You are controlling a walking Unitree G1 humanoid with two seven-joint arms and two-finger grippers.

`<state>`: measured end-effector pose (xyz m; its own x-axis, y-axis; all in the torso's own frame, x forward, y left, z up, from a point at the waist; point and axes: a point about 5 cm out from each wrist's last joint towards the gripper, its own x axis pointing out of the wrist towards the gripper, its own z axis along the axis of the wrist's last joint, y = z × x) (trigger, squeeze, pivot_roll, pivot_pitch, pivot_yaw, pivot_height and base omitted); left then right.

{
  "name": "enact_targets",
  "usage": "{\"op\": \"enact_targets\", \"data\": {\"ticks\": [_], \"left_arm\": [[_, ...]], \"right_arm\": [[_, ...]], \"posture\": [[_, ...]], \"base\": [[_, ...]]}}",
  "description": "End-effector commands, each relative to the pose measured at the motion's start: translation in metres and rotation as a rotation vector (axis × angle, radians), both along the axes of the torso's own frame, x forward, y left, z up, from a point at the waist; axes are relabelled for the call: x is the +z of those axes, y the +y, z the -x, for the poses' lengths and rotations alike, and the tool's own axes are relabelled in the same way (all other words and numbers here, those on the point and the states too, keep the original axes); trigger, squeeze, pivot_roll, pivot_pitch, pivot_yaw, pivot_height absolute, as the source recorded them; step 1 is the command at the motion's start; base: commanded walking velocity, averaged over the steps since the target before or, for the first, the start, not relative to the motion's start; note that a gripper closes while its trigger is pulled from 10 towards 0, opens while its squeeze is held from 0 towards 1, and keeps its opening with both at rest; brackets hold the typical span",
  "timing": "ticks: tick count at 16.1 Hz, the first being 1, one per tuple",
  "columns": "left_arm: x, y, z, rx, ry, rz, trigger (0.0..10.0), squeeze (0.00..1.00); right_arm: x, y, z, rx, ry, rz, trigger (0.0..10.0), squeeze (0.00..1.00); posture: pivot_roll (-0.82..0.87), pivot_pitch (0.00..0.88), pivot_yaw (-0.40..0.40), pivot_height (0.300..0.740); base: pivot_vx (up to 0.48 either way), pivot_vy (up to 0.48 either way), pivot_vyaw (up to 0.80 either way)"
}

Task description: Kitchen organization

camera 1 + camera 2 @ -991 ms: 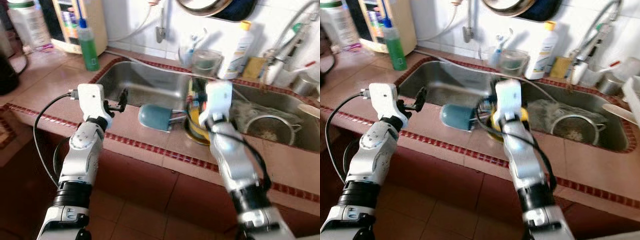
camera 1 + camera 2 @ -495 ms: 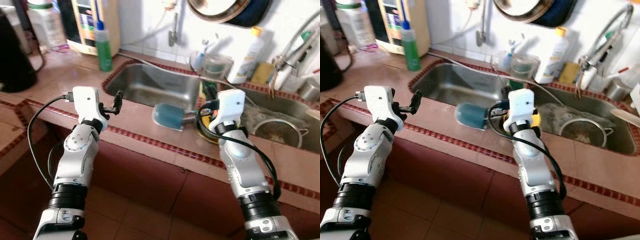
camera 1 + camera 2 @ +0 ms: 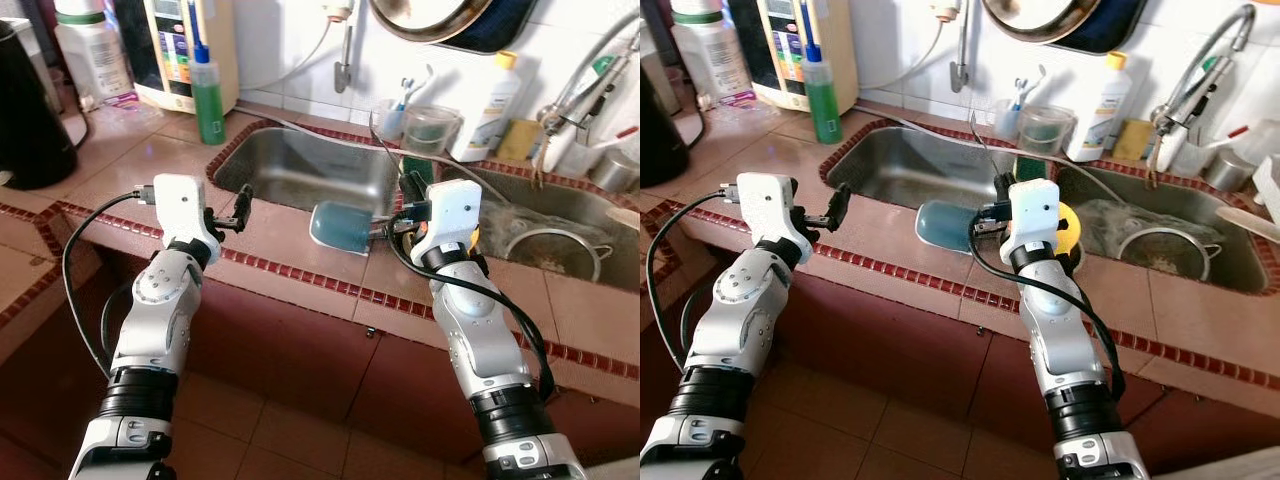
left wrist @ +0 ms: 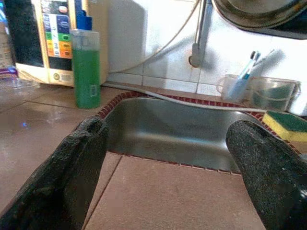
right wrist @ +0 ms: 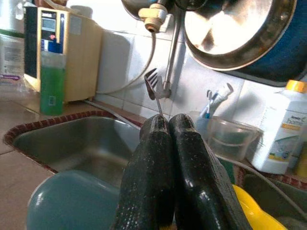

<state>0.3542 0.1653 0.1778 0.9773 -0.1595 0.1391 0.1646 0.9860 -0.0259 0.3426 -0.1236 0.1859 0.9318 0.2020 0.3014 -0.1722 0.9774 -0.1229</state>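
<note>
Right wrist view: right gripper (image 5: pixel 165 125) pinching fork (image 5: pixel 152 89); left wrist view: left gripper (image 4: pixel 165 143) spread wide, empty.

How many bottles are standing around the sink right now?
2 for certain: a green bottle on the counter left of the sink, and a white bottle behind it against the wall. Others may be hidden.

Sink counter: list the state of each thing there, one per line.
left hand: open, empty, over the counter before the left basin.
right hand: shut on a thin fork, tines up.
blue cup: lying on its side on the counter edge.
green bottle: upright, capped.
white bottle: upright, capped.
strainer: sitting in the right basin.
</note>
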Motion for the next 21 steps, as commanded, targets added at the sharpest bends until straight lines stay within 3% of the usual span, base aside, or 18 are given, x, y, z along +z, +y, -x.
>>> {"op": "enact_targets", "data": {"ticks": [1,11,14,16,21], "left_arm": [[-0.001,-0.001,-0.001,-0.005,0.013,-0.013,10.0,0.00],[-0.002,0.000,0.000,-0.008,0.021,-0.020,10.0,0.00],[0.002,-0.005,0.004,-0.045,-0.019,-0.017,10.0,0.00],[0.001,-0.008,0.006,-0.059,-0.027,-0.071,10.0,0.00],[0.001,-0.011,0.008,-0.101,-0.038,-0.103,10.0,0.00]], "right_arm": [[0.005,0.000,0.000,0.002,-0.017,-0.001,10.0,0.00],[0.004,0.002,0.001,0.008,-0.013,0.000,10.0,0.00],[0.005,0.000,-0.001,0.006,-0.009,0.007,10.0,0.00],[0.005,0.000,-0.002,0.003,-0.005,0.010,10.0,0.00],[0.005,0.001,-0.003,0.004,0.002,0.019,10.0,0.00]], "posture": [[-0.08,0.000,-0.018,0.740],[-0.07,0.000,-0.021,0.740],[-0.07,0.000,-0.025,0.740],[-0.07,0.000,-0.028,0.740],[-0.07,0.006,-0.033,0.740]], "base": [[0.000,0.307,0.00],[0.000,0.435,0.00],[0.000,0.000,0.00],[0.000,0.000,0.00],[0.000,0.000,0.00]]}}
